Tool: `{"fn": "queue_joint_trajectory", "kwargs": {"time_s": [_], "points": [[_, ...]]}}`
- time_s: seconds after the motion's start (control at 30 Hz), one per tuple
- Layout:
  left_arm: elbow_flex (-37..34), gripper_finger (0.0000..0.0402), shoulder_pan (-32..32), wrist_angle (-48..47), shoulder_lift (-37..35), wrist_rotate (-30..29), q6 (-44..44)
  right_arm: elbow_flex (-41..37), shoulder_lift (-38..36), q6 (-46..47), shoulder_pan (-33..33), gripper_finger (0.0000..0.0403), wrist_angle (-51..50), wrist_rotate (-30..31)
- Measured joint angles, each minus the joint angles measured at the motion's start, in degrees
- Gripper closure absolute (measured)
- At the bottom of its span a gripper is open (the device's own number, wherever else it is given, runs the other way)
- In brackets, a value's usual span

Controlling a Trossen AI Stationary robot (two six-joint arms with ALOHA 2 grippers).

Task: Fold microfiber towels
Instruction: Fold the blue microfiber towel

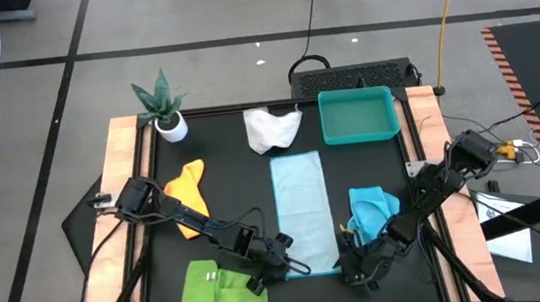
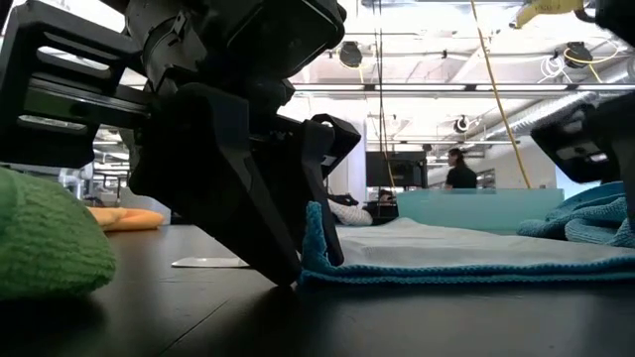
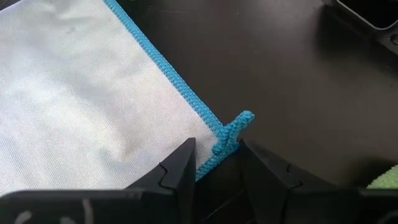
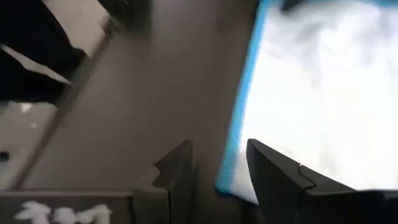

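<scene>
A light blue towel (image 1: 302,213) lies spread flat in the table's middle, its long side running near to far. My left gripper (image 1: 284,260) is at its near left corner, open around it. My right gripper (image 1: 350,265) is at its near right corner (image 4: 231,180), open, one finger on either side of the hem; I cannot tell whether they touch it. The white-grey towel (image 1: 273,129) lies crumpled at the far middle. The yellow-orange towel (image 1: 189,192) lies at the left, the lime green towel (image 1: 214,290) at the near left, and the turquoise towel (image 1: 372,211) at the right. My left gripper has the light blue towel's near left corner (image 3: 231,129) between its two fingers, at the blue hem. The fingers (image 2: 283,263) point down, slanting from the table's left. The corner is puckered up between them, and the rest of the towel lies flat on the table.
A rigid teal tray (image 1: 357,115) stands at the far right, and a small potted plant (image 1: 163,110) at the far left. Bare black table shows between the towels. A person (image 2: 459,171) stands far off in the room behind.
</scene>
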Motion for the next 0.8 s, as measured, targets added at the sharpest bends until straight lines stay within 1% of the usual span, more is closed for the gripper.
{"fn": "queue_joint_trajectory", "kwargs": {"time_s": [0.1,0.23,0.37,0.43,0.53,0.63,0.7,0.77,0.8], "points": [[-0.01,0.0275,0.04,-0.02,0.03,0.00,-0.86,0.00,-0.01,0.94,-0.03,0.0257,-2.43,-0.27],[-0.03,0.0275,0.04,-0.05,0.04,0.00,-0.92,0.07,0.29,1.56,-0.05,0.0257,-4.17,-2.60],[-0.05,0.0275,0.02,-0.19,0.07,-0.51,-1.31,0.20,1.61,2.43,-0.21,0.0259,-4.43,-1.96],[-0.05,0.0275,0.00,-0.20,0.07,-1.00,-1.46,0.28,2.51,2.47,-0.31,0.0267,-4.30,-1.85],[-0.05,0.0275,-0.07,-0.22,0.07,-2.56,-1.44,0.23,3.42,2.51,-0.31,0.0294,-4.06,-1.64],[-0.17,0.0282,-0.18,-0.30,0.07,-2.85,-1.41,0.22,3.71,2.62,-0.34,0.0333,-4.36,-1.07],[-0.45,0.0301,-0.28,-0.04,0.57,-3.21,-1.33,0.15,3.73,2.54,-0.34,0.0361,-4.30,-0.71],[-0.45,0.0328,-0.28,-0.07,0.61,-3.24,-1.49,0.13,3.75,2.56,-0.36,0.0388,-4.28,-0.59],[-0.45,0.0343,-0.28,-0.04,0.62,-3.28,-1.77,0.13,3.76,2.58,-0.36,0.0394,-4.25,-0.59]]}}
